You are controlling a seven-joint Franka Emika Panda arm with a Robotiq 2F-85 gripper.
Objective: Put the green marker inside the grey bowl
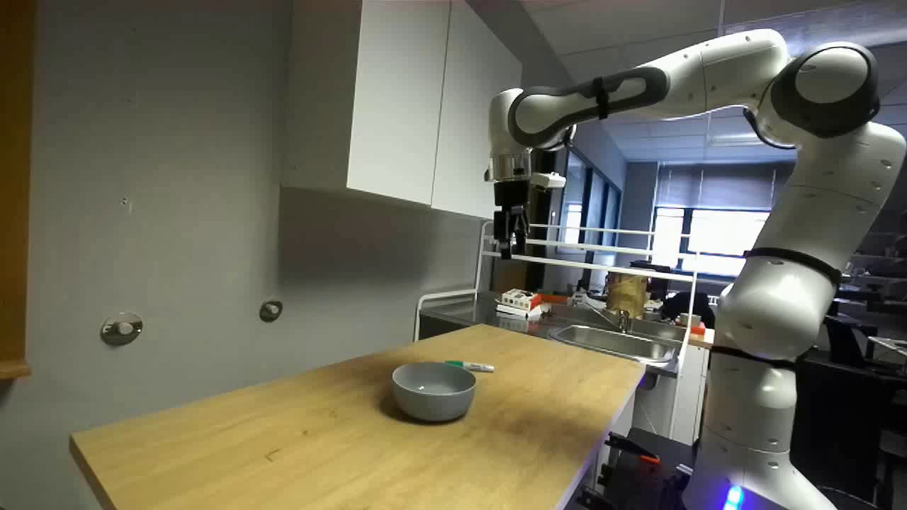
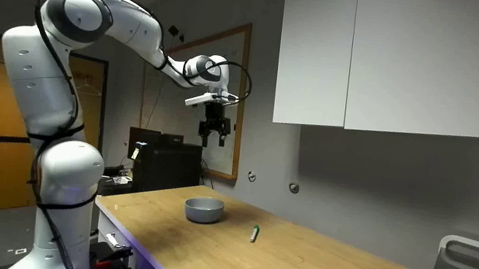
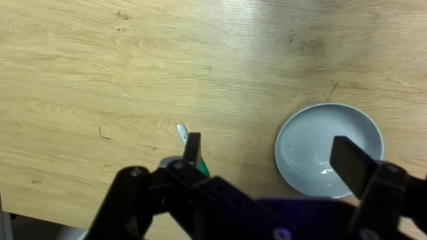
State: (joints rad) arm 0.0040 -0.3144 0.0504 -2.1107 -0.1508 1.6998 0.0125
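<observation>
Presently, the green marker point(image 2: 254, 233) lies flat on the counter point(image 1: 319, 453), apart from the grey bowl point(image 2: 203, 213) and on the side toward the edge by the sink point(image 1: 616, 345); its green end points to the edge along the wall point(image 2: 351, 189), its pale end to the opposite edge. The bowl stands upright, a little farther from the wall edge than the marker, with nothing visible inside it from above. The gripper point(image 2: 213, 142) hangs high above the surface, jaws wide apart and holding nothing. Step in hand, as judged: lining up over the marker. In the wrist view one of the fingers point(image 3: 192, 146) hides part of the marker while the other overlaps the bowl, so the grasp centre appears to fall between the two; a shift toward the sink-side edge seems called for first. A modest wrist turn would then set the fingers square across the barrel, which slants to the closing line. Descent is best vertical and slow, low enough to pinch the barrel near its middle without pressing on the counter, the bowl-side finger clear of the rim; a thin round barrel may roll if touched from one side only
</observation>
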